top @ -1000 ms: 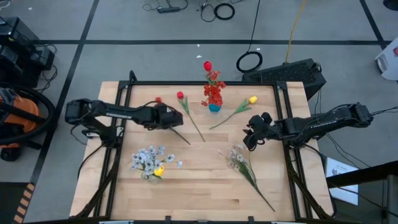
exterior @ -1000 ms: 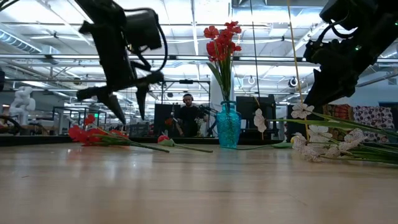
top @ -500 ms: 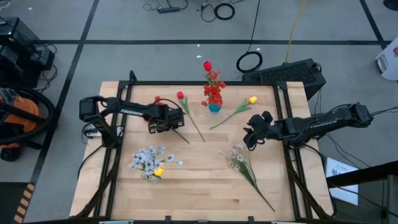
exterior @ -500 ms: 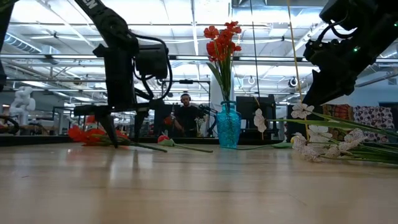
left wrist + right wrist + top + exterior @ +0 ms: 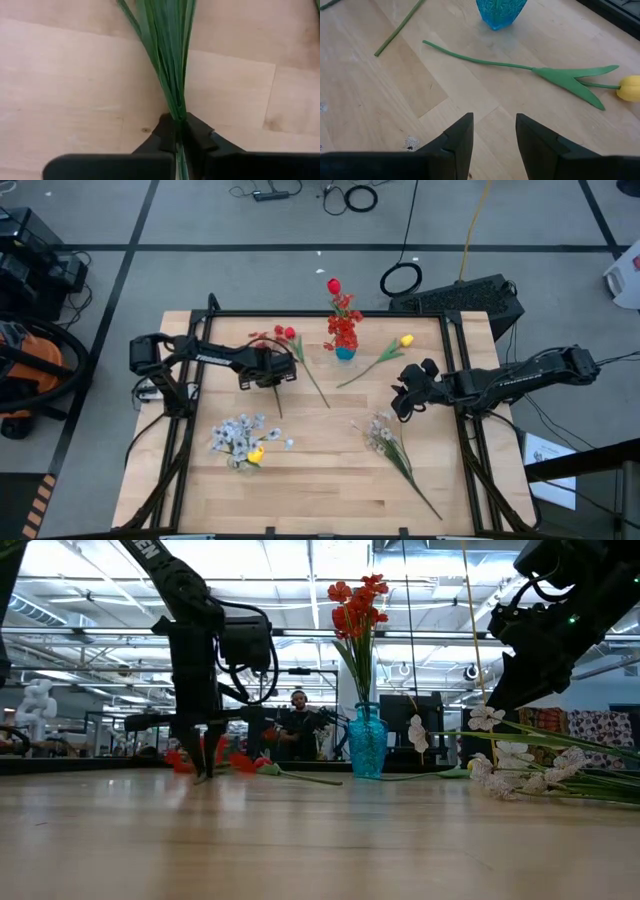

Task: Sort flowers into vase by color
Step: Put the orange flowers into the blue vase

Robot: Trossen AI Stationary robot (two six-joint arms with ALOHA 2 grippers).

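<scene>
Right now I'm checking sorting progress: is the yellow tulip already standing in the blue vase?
No, the yellow tulip lies flat on the table, its stem pointing toward the blue vase but outside it.

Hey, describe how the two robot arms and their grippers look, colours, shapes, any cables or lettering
Both arms are dark, near-black jointed links. The left gripper has two tapering black fingers with pointed tips; a black cable loops beside its wrist in the low view, where white lettering shows on the upper link. The right gripper has two flat black wedge-shaped fingers. Small green lights glow on the right arm.

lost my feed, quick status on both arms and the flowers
Left gripper shut on red flower's stem. Right gripper open, empty, near yellow flower. Blue vase unobstructed.
</scene>
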